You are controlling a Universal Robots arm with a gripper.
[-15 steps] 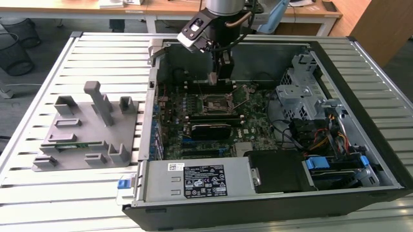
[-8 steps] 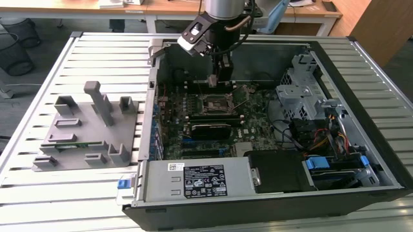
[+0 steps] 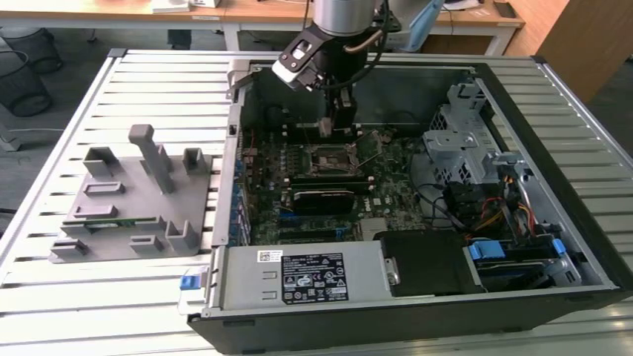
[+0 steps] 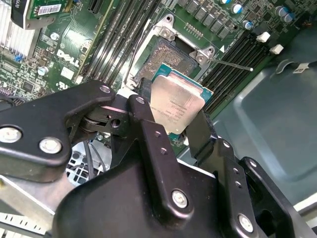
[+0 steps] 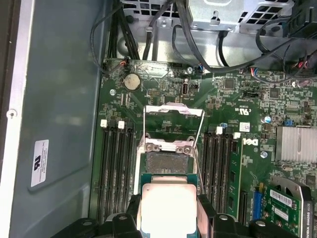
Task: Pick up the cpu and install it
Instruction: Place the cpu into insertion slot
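Near open socket [image 5: 166, 159]: cpu [image 5: 167, 208] clamped between jaws, held by opposite edges.

Slatted metal table [image 3: 99, 311] w/ open PC case [image 3: 396, 330] on top. Grey fixture [image 3: 118, 200] just beside case, exterior view's left side; green stick [image 3: 109, 220] lying in it. In case: motherboard [image 3: 396, 196], labelled PSU [image 3: 296, 274], metal drive cage [image 3: 460, 141]. On board, first wrist view: coin battery [image 5: 131, 81], RAM slots [image 5: 116, 168], finned heatsink [image 5: 295, 144]. Wire bins [image 3: 25, 74] on floor beyond table

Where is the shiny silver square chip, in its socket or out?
Out. The black gripper holds the shiny silver square chip clear of the open metal-framed socket.
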